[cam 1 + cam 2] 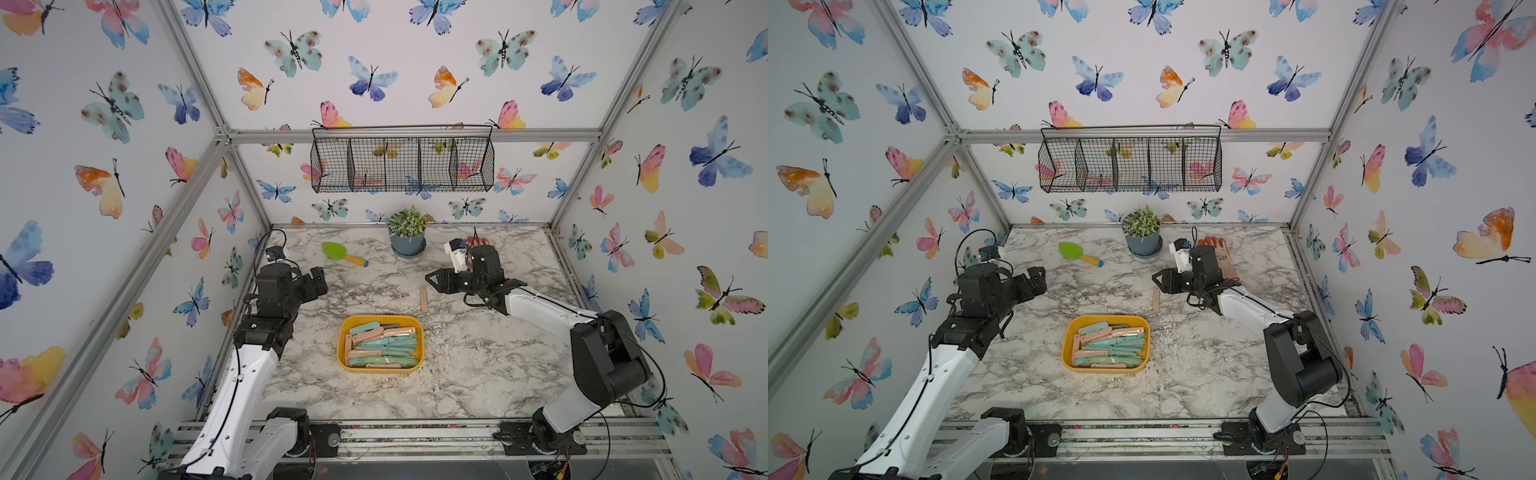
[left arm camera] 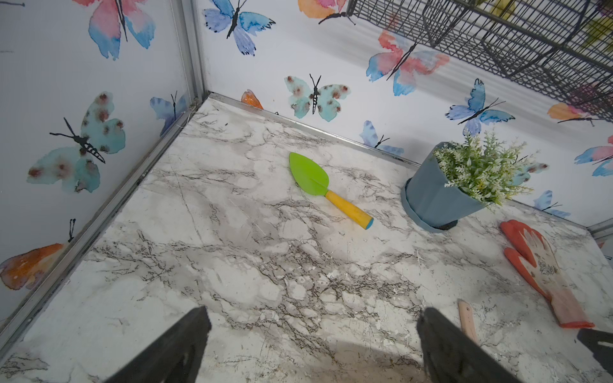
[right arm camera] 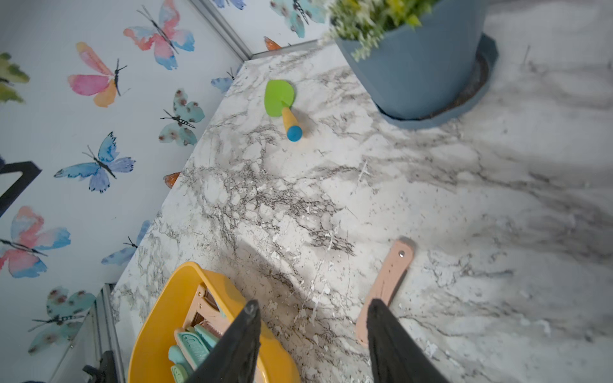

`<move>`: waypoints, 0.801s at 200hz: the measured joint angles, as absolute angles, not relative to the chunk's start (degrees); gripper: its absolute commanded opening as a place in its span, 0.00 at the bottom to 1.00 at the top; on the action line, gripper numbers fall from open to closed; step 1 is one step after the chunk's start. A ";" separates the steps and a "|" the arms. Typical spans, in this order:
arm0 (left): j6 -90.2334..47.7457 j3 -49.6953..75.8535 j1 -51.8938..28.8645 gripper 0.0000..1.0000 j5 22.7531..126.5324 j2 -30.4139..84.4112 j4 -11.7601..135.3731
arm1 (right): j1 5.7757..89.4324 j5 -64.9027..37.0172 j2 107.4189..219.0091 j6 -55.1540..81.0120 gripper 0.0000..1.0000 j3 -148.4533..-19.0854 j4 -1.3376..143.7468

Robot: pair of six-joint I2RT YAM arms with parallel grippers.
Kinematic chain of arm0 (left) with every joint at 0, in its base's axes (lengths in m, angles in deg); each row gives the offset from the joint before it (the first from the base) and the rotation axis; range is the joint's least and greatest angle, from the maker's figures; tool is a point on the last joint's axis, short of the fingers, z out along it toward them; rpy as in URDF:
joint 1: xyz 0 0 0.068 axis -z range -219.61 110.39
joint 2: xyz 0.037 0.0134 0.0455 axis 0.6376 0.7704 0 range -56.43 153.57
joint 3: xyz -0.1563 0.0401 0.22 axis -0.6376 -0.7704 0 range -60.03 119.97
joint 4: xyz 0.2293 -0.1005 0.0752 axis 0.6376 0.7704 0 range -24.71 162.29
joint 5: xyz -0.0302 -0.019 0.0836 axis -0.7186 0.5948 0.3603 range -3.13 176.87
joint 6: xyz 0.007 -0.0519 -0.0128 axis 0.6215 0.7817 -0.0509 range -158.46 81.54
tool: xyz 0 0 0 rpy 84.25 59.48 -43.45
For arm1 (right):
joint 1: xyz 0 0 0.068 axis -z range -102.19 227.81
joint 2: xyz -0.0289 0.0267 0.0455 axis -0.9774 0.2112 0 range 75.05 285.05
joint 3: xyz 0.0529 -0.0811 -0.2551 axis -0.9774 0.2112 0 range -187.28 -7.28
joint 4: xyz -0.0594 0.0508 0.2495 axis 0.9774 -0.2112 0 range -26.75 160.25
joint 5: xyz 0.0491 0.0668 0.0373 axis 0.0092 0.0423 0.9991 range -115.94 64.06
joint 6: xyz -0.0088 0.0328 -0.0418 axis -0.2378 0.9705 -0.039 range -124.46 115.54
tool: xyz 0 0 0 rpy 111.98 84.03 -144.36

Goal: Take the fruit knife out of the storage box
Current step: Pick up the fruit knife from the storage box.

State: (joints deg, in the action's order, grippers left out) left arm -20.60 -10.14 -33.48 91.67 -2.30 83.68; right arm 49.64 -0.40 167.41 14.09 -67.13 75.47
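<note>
The yellow storage box [image 1: 340, 347] sits in the middle of the marble table and holds several folded fruit knives [image 1: 384, 343], teal and pink. One pink fruit knife [image 1: 423, 298] lies flat on the table just behind the box's right corner; the right wrist view shows it [image 3: 386, 285] beside one finger. My right gripper [image 1: 432, 280] hovers above and behind that knife, open, with only bare table between its fingers [image 3: 311, 305]. Over the left side of the table, away from the box, my left gripper [image 1: 319, 277] is open and empty [image 2: 311, 318].
A green trowel [image 1: 344, 253] with a yellow handle lies at the back left. A grey-blue plant pot [image 1: 407, 239] stands at the back centre. An orange glove [image 2: 544, 275] lies at the back right, behind my right arm. A black wire basket [image 1: 402, 164] hangs on the back wall.
</note>
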 measured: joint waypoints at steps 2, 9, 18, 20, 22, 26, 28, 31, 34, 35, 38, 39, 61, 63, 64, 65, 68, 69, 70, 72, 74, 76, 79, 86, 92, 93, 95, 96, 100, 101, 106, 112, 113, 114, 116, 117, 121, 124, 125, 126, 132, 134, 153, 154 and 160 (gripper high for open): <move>-20.60 -10.14 -33.48 0.98 91.67 -2.30 83.68 | 49.49 -0.36 167.23 13.54 0.56 -67.40 75.14; -20.60 -10.14 -33.48 0.98 91.67 -2.26 83.75 | 48.49 -0.14 166.55 10.99 0.58 -68.27 74.09; -20.60 -10.14 -33.48 0.98 91.67 -2.19 83.81 | 46.71 0.04 165.88 7.80 0.60 -69.43 72.63; -20.60 -10.14 -33.48 0.98 91.67 -2.17 83.83 | 46.30 0.04 165.77 7.14 0.61 -69.69 72.28; -20.57 -10.14 -33.48 0.99 91.65 -2.15 83.86 | 45.91 0.19 165.66 6.44 0.61 -69.93 71.95; -20.57 -10.14 -33.48 0.98 91.65 -2.13 83.88 | 44.81 0.34 165.48 5.04 0.61 -70.43 71.36; -20.57 -10.14 -33.48 0.98 91.65 -2.06 83.88 | 44.40 0.43 165.42 4.39 0.61 -70.67 71.07; -20.53 -10.14 -33.48 0.98 91.63 -2.04 83.92 | 43.76 0.63 165.37 3.47 0.61 -70.96 70.70; -20.46 -10.14 -33.48 0.98 91.63 -1.97 83.97 | 42.98 0.78 165.35 2.57 0.60 -71.31 70.31; -20.42 -10.14 -33.48 0.98 91.60 -1.95 83.99 | 42.82 0.82 165.33 2.42 0.60 -71.37 70.24; -20.40 -10.14 -33.48 0.98 91.60 -1.93 84.01 | 42.04 1.04 165.33 1.17 0.59 -71.75 69.74; -20.38 -10.14 -33.48 0.99 91.58 -1.91 84.01 | 41.71 1.04 165.33 0.80 0.59 -71.88 69.54; -19.66 -10.14 -33.48 0.98 91.10 -1.49 84.03 | 36.94 1.72 165.50 -5.45 0.58 -73.82 65.72; -19.55 -10.14 -33.48 0.98 91.04 -1.47 84.03 | 36.55 1.72 165.57 -5.93 0.58 -74.02 65.32; -19.55 -10.14 -33.48 0.98 91.04 -1.47 84.03 | 36.42 1.74 165.61 -6.15 0.58 -74.08 65.17; -19.52 -10.14 -33.48 0.98 90.99 -1.43 84.03 | 36.09 1.74 165.68 -6.56 0.58 -74.26 64.87; -19.48 -10.14 -33.48 0.98 90.93 -1.41 84.05 | 35.44 1.74 165.85 -7.35 0.57 -74.63 64.21; -19.33 -10.14 -33.48 0.99 90.80 -1.38 84.05 | 35.31 1.74 165.90 -7.46 0.57 -74.70 64.10; -19.33 -10.14 -33.48 0.98 90.77 -1.38 84.05 | 35.04 1.72 166.01 -7.83 0.57 -74.85 63.82; -19.26 -10.14 -33.48 0.98 90.64 -1.38 84.05 | 34.63 1.74 166.16 -8.40 0.57 -75.11 63.42; -19.15 -10.14 -33.48 0.98 90.60 -1.36 84.05 | 34.23 1.63 166.29 -8.86 0.57 -75.37 63.01; -19.13 -10.14 -33.48 0.98 90.53 -1.34 84.05 | 33.88 1.63 166.47 -9.28 0.57 -75.61 62.59; -19.02 -10.14 -33.48 0.98 90.42 -1.34 84.07 | 33.23 1.59 166.84 -10.11 0.57 -76.10 61.92; -18.89 -10.14 -33.48 0.98 90.23 -1.34 84.07 | 32.07 1.24 167.60 -11.66 0.57 -76.93 60.67; -18.83 -10.14 -33.48 0.98 90.10 -1.34 84.07 | 31.02 0.87 168.48 -12.99 0.57 -77.80 59.27; -18.83 -10.14 -33.48 0.98 90.10 -1.34 84.10 | 30.91 0.80 168.59 -13.10 0.57 -77.89 59.16; -18.83 -10.14 -33.48 0.98 90.07 -1.34 84.10 | 30.67 0.65 168.83 -13.43 0.56 -78.15 58.70; -18.83 -10.14 -33.48 0.98 90.07 -1.34 84.10 | 30.50 0.52 169.00 -13.69 0.56 -78.30 58.44; -18.85 -10.14 -33.48 0.98 90.01 -1.32 84.14 | 29.91 0.17 169.66 -14.48 0.56 -78.74 57.67; -18.85 -10.14 -33.48 0.98 89.99 -1.32 84.18 | 29.82 0.08 169.77 -14.61 0.56 -78.83 57.52; -18.85 -10.14 -33.48 0.99 89.99 -1.30 84.25 | 29.14 -0.62 170.68 -15.53 0.56 -79.40 56.43; -18.87 -10.14 -33.48 0.99 90.01 -1.23 84.38 | 28.35 -1.60 171.82 -16.58 0.55 -80.10 55.10; -18.87 -10.14 -33.48 0.98 90.01 -1.19 84.42 | 28.27 -1.69 171.93 -16.66 0.55 -80.16 55.01; -18.87 -10.14 -33.48 0.99 90.01 -1.19 84.42 | 28.14 -1.89 172.13 -16.82 0.55 -80.25 54.77; -18.87 -10.14 -33.48 0.98 90.01 -1.17 84.45 | 27.94 -2.26 172.50 -17.14 0.55 -80.38 54.48; -18.89 -10.14 -33.48 0.98 90.03 -1.14 84.45 | 27.87 -2.37 172.65 -17.27 0.54 -80.42 54.37; -18.89 -10.14 -33.48 0.98 90.07 -0.99 84.47 | 27.35 -3.16 173.46 -17.82 0.54 -80.79 53.54; -18.91 -10.14 -33.48 0.98 90.12 -0.97 84.47 | 27.09 -3.68 173.94 -18.28 0.54 -80.97 52.98; -18.91 -10.14 -33.48 0.98 90.14 -0.90 84.47 | 26.93 -3.94 174.18 -18.48 0.54 -81.06 52.78; -18.91 -10.14 -33.48 0.98 90.14 -0.90 84.47 | 26.89 -4.07 174.31 -18.59 0.54 -81.10 52.67; -18.93 -10.14 -33.48 0.98 90.21 -0.58 84.49 | 26.26 -5.39 175.47 -19.35 0.53 -81.49 51.49; -18.93 -10.14 -33.48 0.98 90.21 -0.58 84.49 | 26.08 -5.74 175.78 -19.55 0.53 -81.63 51.05; -18.96 -10.14 -33.48 0.98 90.23 0.65 85.23 | 24.68 -9.82 178.82 -21.25 0.53 -82.87 47.84; -18.96 -10.14 -33.48 0.99 90.23 0.65 85.23 | 24.60 -10.02 178.99 -21.30 0.53 -82.91 47.71; -18.96 -10.14 -33.48 0.98 90.23 0.98 85.63 | 24.36 -11.29 179.67 -21.67 0.52 -83.13 47.10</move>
